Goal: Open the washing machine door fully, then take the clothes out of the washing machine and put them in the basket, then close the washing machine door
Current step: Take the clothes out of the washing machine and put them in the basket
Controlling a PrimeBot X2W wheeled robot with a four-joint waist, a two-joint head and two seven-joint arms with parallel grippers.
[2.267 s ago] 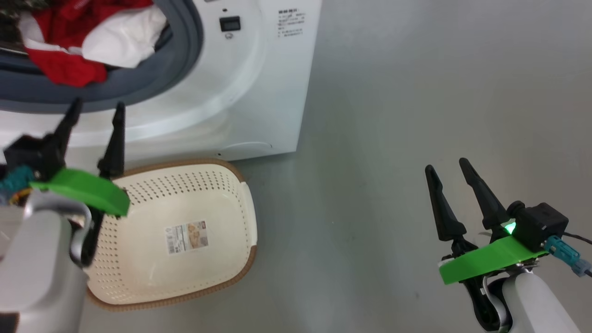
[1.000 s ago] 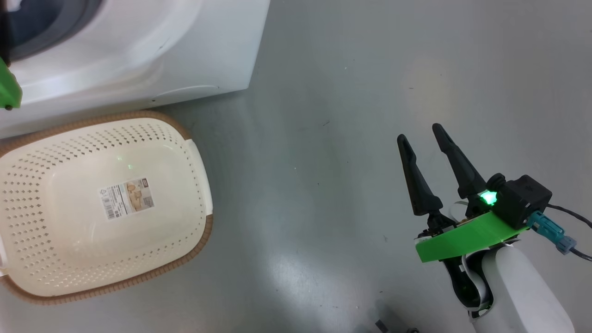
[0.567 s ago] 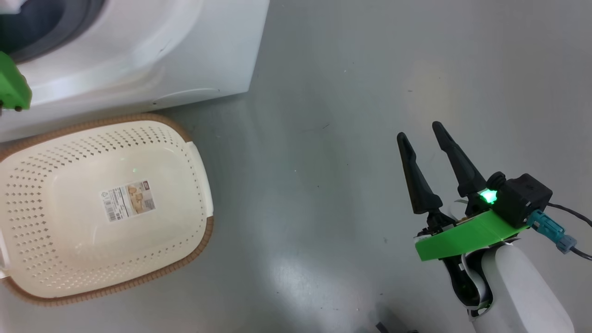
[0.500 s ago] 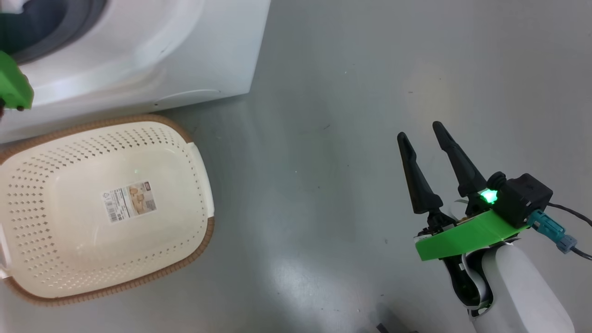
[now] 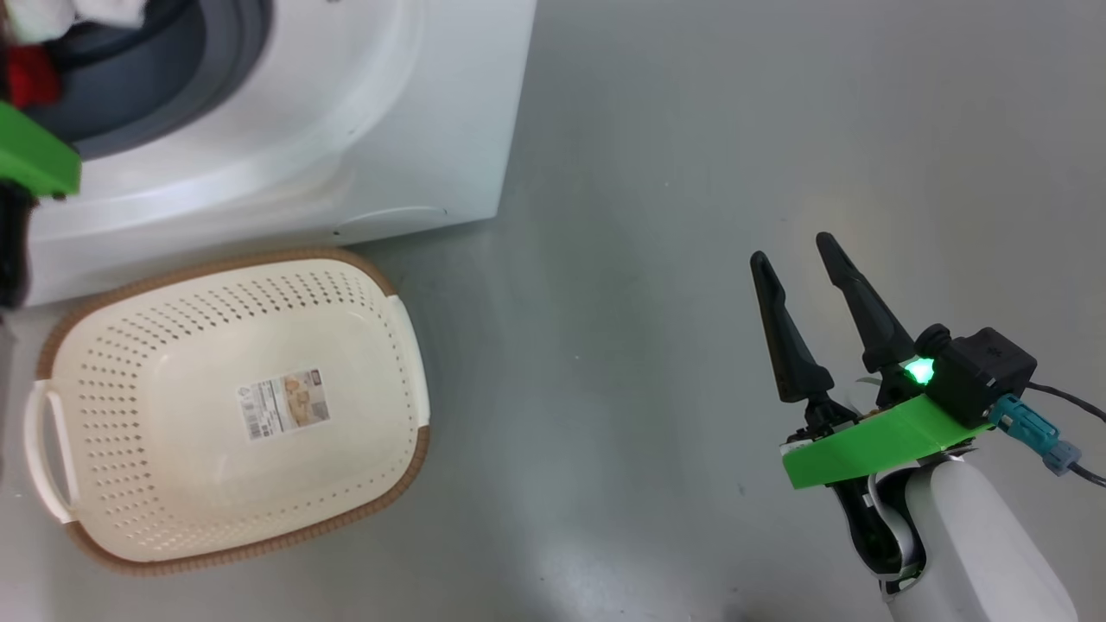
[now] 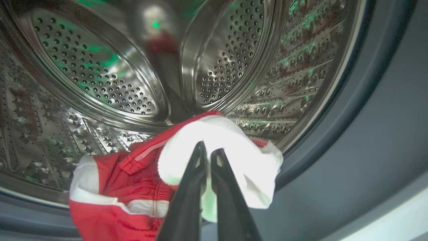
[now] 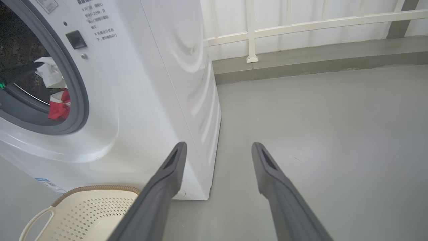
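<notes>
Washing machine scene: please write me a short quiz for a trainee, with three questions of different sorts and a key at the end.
1. True or false: a garment lies in the basket.
2. What does the left pincer grip inside the steel drum? A: the white cloth on the red-and-white garment; B: the basket; C: nothing.
3. Fill in: the right pincer hangs over the floor with its fingers ____.
Key: 1 false, the basket holds only its paper sticker; 2 A; 3 open.
</notes>
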